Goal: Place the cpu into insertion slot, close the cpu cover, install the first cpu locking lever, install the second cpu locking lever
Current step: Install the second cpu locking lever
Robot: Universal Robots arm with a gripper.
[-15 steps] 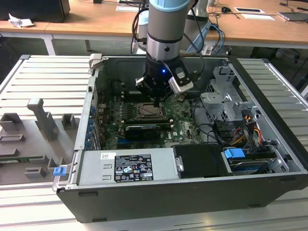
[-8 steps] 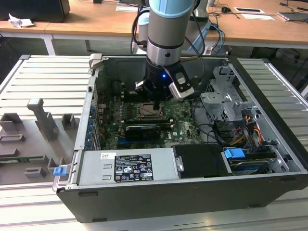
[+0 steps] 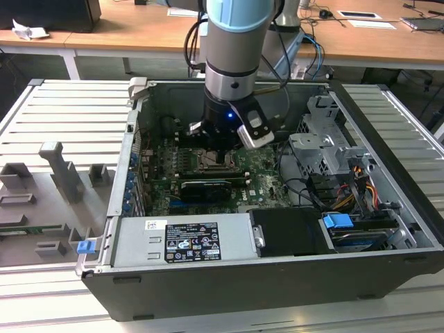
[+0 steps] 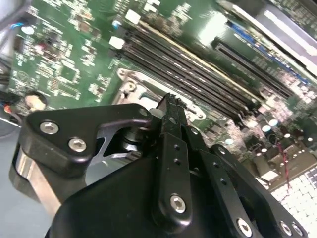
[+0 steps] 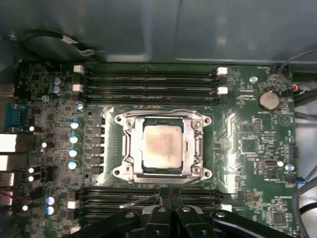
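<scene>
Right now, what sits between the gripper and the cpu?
In the first wrist view, black memory slots and the cpu cover frame edge lie between the gripper and the cpu.

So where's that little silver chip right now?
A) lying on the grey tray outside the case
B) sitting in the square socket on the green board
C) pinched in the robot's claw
B: in the first wrist view the cpu sits inside the insertion slot, framed by its silvery metal rim.

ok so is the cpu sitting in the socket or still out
In. In the first wrist view the cpu lies flat inside the insertion slot, framed by its silvery rim.
</scene>
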